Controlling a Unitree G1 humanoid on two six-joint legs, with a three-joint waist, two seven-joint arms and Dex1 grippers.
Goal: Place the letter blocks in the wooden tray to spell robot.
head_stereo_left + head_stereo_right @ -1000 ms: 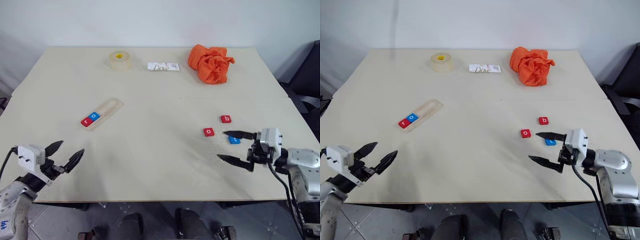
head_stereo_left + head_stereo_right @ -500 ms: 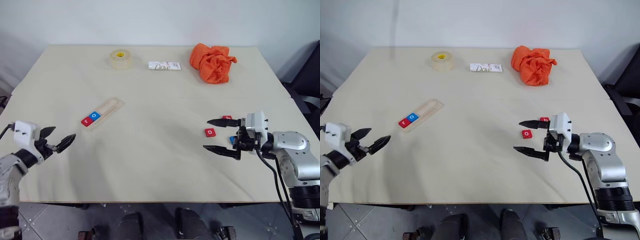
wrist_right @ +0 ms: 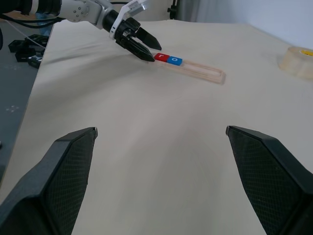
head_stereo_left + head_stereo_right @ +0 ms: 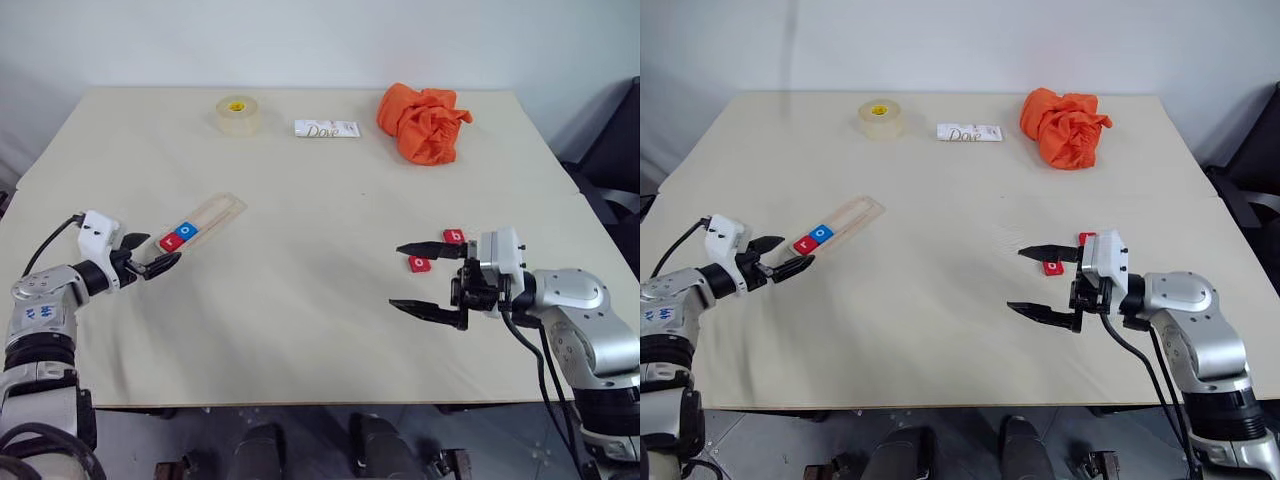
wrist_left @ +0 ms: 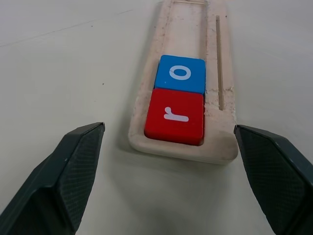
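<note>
I read the job as two letters in and three to go; the wooden tray (image 4: 203, 222) lies at about nine o'clock on the desk (image 4: 300, 180), slanting up toward one o'clock, and its near end already carries the red r block (image 5: 174, 119) with the blue o block (image 5: 180, 73) touching it just behind, both seated in the groove; the rest of the groove beyond them is bare.

My left claw (image 4: 152, 261) sits just off the tray's near end, jaws spread and empty, with the tray end lying between the fingers in the wrist view; I judge it is there to grip the tray and move it toward the middle of the desk.

Over at about four o'clock my right claw (image 4: 426, 280) hangs wide open and holds nothing; the red o block (image 4: 419, 264) lies between its two fingers as seen from above, though I cannot tell whether either finger touches it; the red b block (image 4: 453, 236) sits just beyond, near the upper finger; I cannot make out the t block, likely hidden behind the claw.

Still to do, as I judge it: b, then the second o, then t, each carried across the desk and set behind the blue o; the tape roll (image 4: 237, 114), the white Dove bar (image 4: 326, 129) and the orange cloth (image 4: 423, 123) along the twelve o'clock edge play no part.
</note>
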